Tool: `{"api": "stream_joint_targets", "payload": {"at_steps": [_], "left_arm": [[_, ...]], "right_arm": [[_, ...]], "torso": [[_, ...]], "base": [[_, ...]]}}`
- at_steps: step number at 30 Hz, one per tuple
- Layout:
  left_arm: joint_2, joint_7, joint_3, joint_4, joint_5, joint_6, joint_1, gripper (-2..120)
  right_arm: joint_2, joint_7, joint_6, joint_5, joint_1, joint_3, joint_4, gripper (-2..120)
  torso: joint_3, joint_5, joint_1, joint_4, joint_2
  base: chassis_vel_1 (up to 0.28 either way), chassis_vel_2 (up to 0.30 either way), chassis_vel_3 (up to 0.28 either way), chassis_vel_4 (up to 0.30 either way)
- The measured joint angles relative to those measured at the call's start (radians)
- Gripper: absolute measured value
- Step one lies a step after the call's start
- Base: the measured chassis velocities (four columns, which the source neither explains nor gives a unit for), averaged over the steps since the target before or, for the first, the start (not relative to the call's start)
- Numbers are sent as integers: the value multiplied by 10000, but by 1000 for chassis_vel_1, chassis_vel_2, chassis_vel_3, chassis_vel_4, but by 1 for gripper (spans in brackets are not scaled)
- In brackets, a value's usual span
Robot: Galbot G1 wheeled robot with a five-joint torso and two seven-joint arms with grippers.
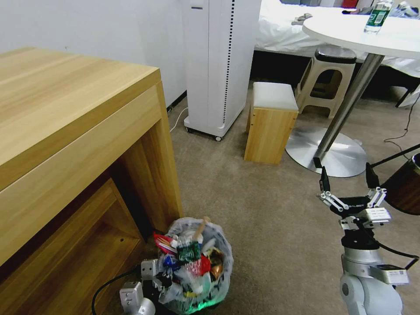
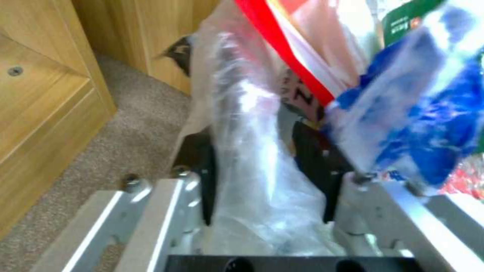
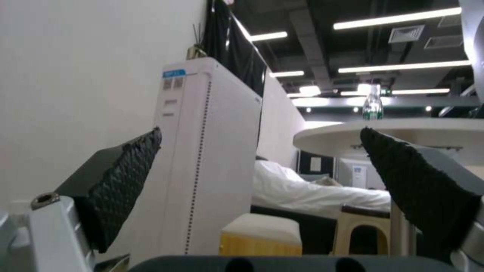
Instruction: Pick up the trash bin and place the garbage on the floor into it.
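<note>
In the head view the trash bin (image 1: 199, 267), heaped with garbage (image 1: 189, 258), sits on the floor (image 1: 271, 210) at the foot of the wooden desk (image 1: 74, 131), the left hand (image 1: 153, 275) at its near rim and the right hand (image 1: 349, 186) raised well apart, fingers spread wide. The left wrist view shows that hand's dark fingers (image 2: 312, 166) parted around the bag-lined rim (image 2: 252, 158), a blue-white carton (image 2: 423, 113) just beside. The right wrist view has the right hand's pads (image 3: 126, 177) wide apart, holding nothing, before a white tower unit (image 3: 211, 158).

Head camera looks down; wrist cameras sit close behind each pincer.
</note>
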Motion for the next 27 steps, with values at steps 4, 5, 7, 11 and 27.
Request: {"api": "stream_joint_targets", "payload": {"at_steps": [4, 5, 7, 11, 27], "left_arm": [[-18, -17, -31, -58, -74, -40, 18, 59], [-17, -25, -47, -76, -106, -73, 8, 65], [-14, -37, -59, -80, -126, -103, -6, 67], [60, -146, -228, -175, -213, -160, 14, 88], [234, -229, -535, -511, -269, -178, 344, 115]], "right_arm": [[33, -31, 6, -3, 7, -112, -158, 100], [40, -35, 7, -11, 23, -151, -215, 100], [41, -40, 7, -22, 31, -174, -238, 100], [-24, -128, 44, -41, 44, -232, -383, 100], [-44, -127, 42, -6, 108, -378, -499, 100]], "torso": [[0, 0, 0, 1, 0], [0, 0, 0, 1, 1], [0, 0, 0, 1, 0], [0, -1, 1, 0, 0], [0, -1, 0, 0, 0]], "base": [[0, 0, 0, 0], [0, 0, 0, 0], [0, 0, 0, 0], [0, 0, 0, 0], [0, 0, 0, 0]]}}
